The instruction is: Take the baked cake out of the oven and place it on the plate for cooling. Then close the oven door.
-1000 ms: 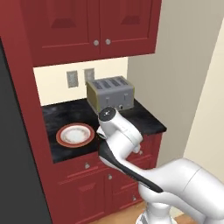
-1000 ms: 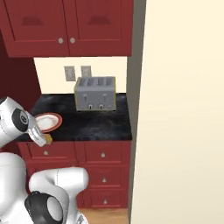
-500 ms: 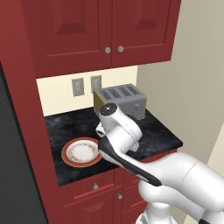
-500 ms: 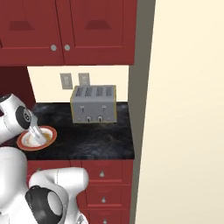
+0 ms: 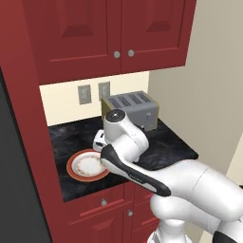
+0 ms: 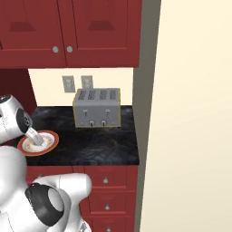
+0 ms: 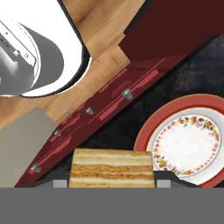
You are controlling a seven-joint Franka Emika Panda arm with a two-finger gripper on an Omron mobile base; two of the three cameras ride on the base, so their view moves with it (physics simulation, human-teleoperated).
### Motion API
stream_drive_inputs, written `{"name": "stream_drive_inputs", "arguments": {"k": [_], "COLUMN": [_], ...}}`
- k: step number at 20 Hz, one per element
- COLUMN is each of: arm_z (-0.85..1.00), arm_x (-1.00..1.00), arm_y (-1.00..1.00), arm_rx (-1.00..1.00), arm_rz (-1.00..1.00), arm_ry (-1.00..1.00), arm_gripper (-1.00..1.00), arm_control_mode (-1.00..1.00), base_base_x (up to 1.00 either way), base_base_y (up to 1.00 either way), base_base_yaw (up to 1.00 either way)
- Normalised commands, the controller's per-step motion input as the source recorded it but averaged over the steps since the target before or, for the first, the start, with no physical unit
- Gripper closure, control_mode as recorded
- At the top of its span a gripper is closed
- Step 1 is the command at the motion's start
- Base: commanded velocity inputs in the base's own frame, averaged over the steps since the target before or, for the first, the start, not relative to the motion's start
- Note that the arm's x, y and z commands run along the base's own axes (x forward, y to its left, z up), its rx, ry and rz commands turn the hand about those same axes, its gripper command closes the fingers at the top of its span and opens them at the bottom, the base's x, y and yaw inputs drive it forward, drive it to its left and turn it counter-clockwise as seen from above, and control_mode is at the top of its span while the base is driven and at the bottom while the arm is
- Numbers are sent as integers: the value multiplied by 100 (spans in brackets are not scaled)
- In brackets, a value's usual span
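Note:
In the hand view a layered tan slice of cake [image 7: 112,168] sits between my gripper's [image 7: 112,182] fingertips, and the gripper is shut on it. The plate [image 7: 186,144], white with a red rim and a flowered ring, lies on the black counter to the cake's right. In the right base view the gripper [image 6: 38,138] points down in front of the plate [image 6: 45,146]. From the left base camera, my arm hides most of the hand just behind the plate [image 5: 87,165]. The oven and the oven door are out of view.
A silver toaster [image 5: 133,109] [image 6: 97,108] stands at the back of the black counter [image 5: 163,148] [image 6: 102,147]. Red cabinets hang above and red drawers [image 7: 111,99] run below. A cream wall [image 6: 190,113] bounds the counter's right end, a tall dark panel [image 5: 14,190] its left.
The whole picture has shifted in both base views, so the camera has moved. The gripper keeps its hold and now hangs beside the plate.

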Motion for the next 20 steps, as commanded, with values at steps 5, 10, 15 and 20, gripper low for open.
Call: {"name": "stream_drive_inputs", "arguments": {"k": [5,10,15,20], "arm_z": [-12,-5,-14,-30], "arm_x": [29,33,16,6], "arm_y": [36,32,25,10], "arm_rx": [0,0,0,0], "arm_rz": [5,1,0,0], "arm_ry": [-2,0,0,0], "arm_gripper": [100,100,100,100], "arm_control_mode": [-100,-100,-100,-100], "base_base_x": [0,0,0,0], "base_base_y": [0,0,0,0], "base_base_yaw": [0,0,0,0]}}
